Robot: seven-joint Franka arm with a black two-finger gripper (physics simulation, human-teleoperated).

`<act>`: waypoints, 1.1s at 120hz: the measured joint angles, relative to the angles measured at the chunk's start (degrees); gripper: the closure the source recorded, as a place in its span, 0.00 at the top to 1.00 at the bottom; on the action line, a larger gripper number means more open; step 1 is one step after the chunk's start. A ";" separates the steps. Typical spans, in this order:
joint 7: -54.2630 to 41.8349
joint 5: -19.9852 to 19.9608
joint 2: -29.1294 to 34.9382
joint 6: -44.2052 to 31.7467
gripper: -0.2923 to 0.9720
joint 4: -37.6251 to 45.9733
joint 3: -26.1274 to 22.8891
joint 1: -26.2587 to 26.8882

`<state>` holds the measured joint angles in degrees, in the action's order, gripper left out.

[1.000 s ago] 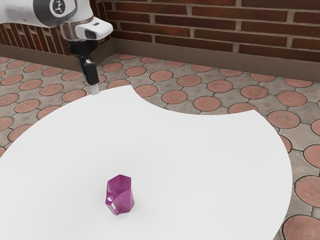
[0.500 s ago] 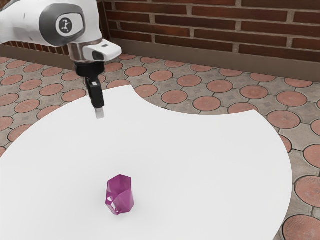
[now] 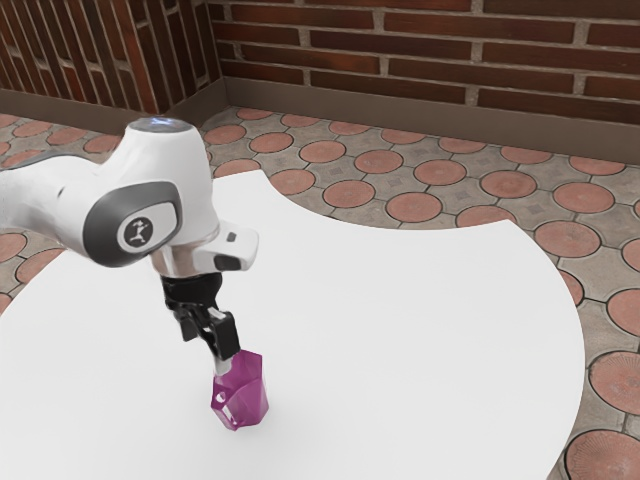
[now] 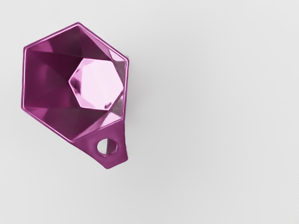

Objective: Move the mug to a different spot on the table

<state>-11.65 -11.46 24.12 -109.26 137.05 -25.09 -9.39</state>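
Observation:
A magenta faceted mug (image 3: 246, 398) stands upright near the front of the round white table (image 3: 420, 300). Its small ring handle points toward the front edge. My black gripper (image 3: 214, 348) hangs just above the mug's rim, on the side toward the exterior view's left, pointing down, open and holding nothing. In the wrist view I look straight down into the mug (image 4: 74, 88), which has a hexagonal mouth and a pale bottom; its handle (image 4: 108, 151) sticks out from one edge. The mug sits off to one side of my hand's centre.
The white tabletop (image 4: 215, 116) spreads wide around the mug, with much free room toward the exterior view's right and back. Beyond the table lie a patterned tile floor (image 3: 440, 175) and a brick wall (image 3: 420, 50).
My arm has swung down and forward from the table's back left edge to just above the mug. The mug has not moved.

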 joint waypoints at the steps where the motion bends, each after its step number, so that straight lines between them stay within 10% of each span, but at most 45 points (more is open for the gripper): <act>1: 0.31 -0.04 -0.46 -0.19 0.77 -0.07 -0.16 -0.09; 68: 15.49 -2.09 -3.57 -31.76 0.77 16.96 -2.82 -0.58; 132: 21.23 -5.01 -11.47 -42.90 0.77 21.27 -4.18 -1.86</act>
<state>9.58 -16.47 12.65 -152.16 158.32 -29.28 -11.24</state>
